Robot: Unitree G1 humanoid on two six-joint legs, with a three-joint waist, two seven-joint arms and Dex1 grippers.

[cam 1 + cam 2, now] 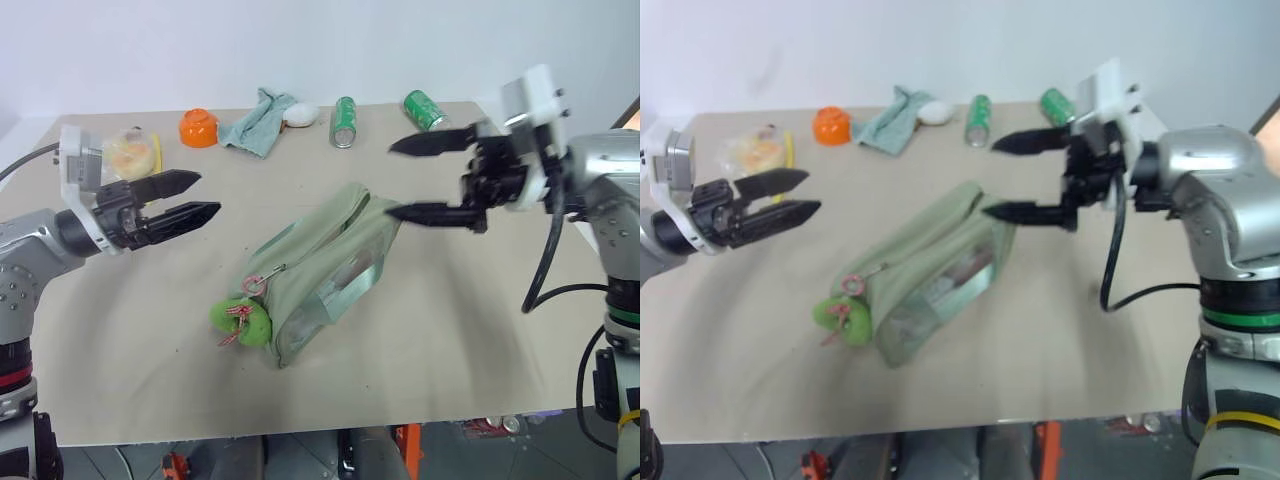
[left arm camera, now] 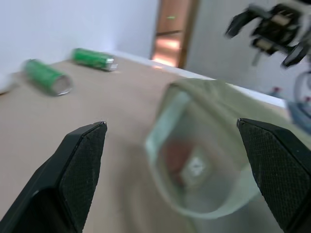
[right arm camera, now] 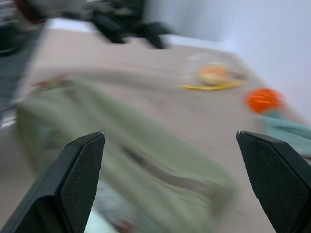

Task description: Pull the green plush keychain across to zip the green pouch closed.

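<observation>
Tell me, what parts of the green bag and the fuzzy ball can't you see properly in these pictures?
- green pouch: the head views don't settle how far its zipper is closed; folds of fabric cover it.
- Inside the pouch: left wrist view, blurred behind the clear side panel.
- green plush keychain: right wrist view, smeared by blur at the pouch's end.
- Ring: too small to see its link.

Soft, even light lay over the surface (image 1: 450, 340), bright with only faint shadows beneath the green pouch (image 1: 320, 265). Both wrist views smeared: the pouch streaked with motion blur and the green cans (image 2: 46, 76) were fuzzy, while a warm glow flared at the doorway (image 2: 170, 29).
</observation>
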